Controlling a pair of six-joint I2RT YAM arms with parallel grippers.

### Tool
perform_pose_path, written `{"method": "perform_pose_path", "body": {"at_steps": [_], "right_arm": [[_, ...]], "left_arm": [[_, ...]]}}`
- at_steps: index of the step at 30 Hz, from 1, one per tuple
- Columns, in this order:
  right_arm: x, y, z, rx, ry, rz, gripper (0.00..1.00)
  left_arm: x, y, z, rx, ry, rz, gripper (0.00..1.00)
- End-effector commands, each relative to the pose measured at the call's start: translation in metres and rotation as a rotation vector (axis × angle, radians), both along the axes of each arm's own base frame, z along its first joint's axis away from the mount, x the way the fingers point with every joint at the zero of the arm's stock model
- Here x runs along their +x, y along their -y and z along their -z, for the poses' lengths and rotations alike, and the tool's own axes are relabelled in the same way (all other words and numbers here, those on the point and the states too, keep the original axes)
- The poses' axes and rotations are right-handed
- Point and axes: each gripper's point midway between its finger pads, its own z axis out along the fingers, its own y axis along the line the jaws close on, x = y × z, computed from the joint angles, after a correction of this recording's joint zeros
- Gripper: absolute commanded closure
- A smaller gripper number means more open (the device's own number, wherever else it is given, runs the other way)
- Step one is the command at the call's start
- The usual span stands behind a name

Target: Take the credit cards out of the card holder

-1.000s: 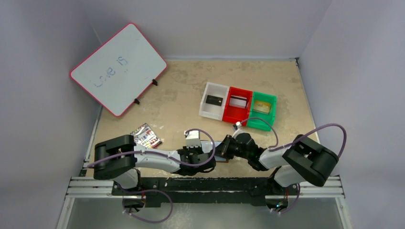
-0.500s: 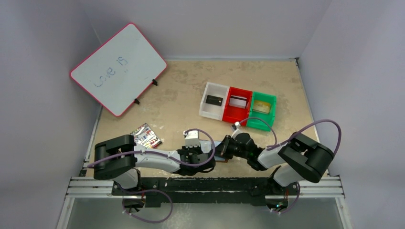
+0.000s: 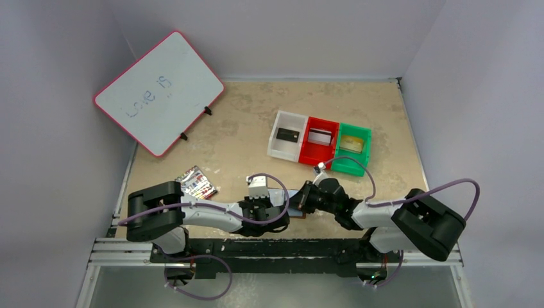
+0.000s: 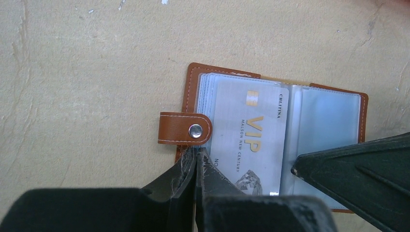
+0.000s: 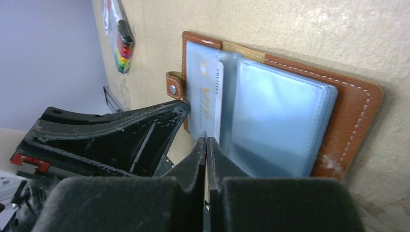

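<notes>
The card holder (image 4: 191, 84) is a brown leather bifold lying open on the table, snap tab to its left. A pale silvery credit card (image 4: 251, 130) marked VIP sits in its left clear sleeve. My left gripper (image 4: 197, 153) is shut, its tips resting on the holder's left edge just below the tab. My right gripper (image 5: 207, 140) is shut too, tips at the card's (image 5: 205, 96) lower edge by the fold. I cannot tell whether the card's edge is pinched. From above, both grippers (image 3: 292, 206) meet over the holder and hide most of it.
Three joined bins stand farther back: white (image 3: 277, 144), red (image 3: 308, 151) and green (image 3: 359, 168), each holding a card. A rainbow-striped pack (image 3: 197, 183) lies to the left. A whiteboard (image 3: 157, 90) leans at the back left.
The right arm's elbow has swung out to the right and nearer the table's front edge. Both wrists stay over the holder.
</notes>
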Motion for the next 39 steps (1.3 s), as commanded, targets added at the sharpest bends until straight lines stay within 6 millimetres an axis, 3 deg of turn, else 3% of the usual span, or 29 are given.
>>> {"method": "perform_pose_path", "body": {"at_steps": [1, 2, 6, 10, 23, 28, 39], "right_arm": [[0.009, -0.001, -0.007, -0.018, 0.028, 0.018, 0.98], [0.009, -0.002, -0.007, -0.02, 0.026, 0.017, 0.89], [0.014, 0.005, 0.0, -0.069, 0.009, 0.058, 0.77], [0.016, 0.002, -0.007, -0.024, 0.034, 0.063, 0.75], [0.017, -0.013, 0.001, 0.014, 0.01, 0.016, 0.81], [0.016, -0.015, -0.006, 0.065, 0.028, 0.009, 1.0], [0.016, 0.003, 0.007, -0.004, -0.001, 0.029, 1.0]], "left_arm": [[0.0, -0.004, 0.005, 0.046, -0.002, 0.01, 1.0], [0.0, -0.004, 0.005, 0.046, -0.003, 0.009, 1.0], [-0.001, -0.004, 0.006, 0.047, -0.006, 0.011, 1.0], [-0.001, -0.003, 0.006, 0.042, -0.007, 0.016, 1.0], [-0.002, -0.004, 0.006, 0.035, -0.014, 0.011, 1.0], [-0.002, -0.004, 0.007, 0.032, -0.014, 0.007, 1.0], [-0.002, -0.009, 0.01, 0.029, -0.013, -0.014, 1.0]]}}
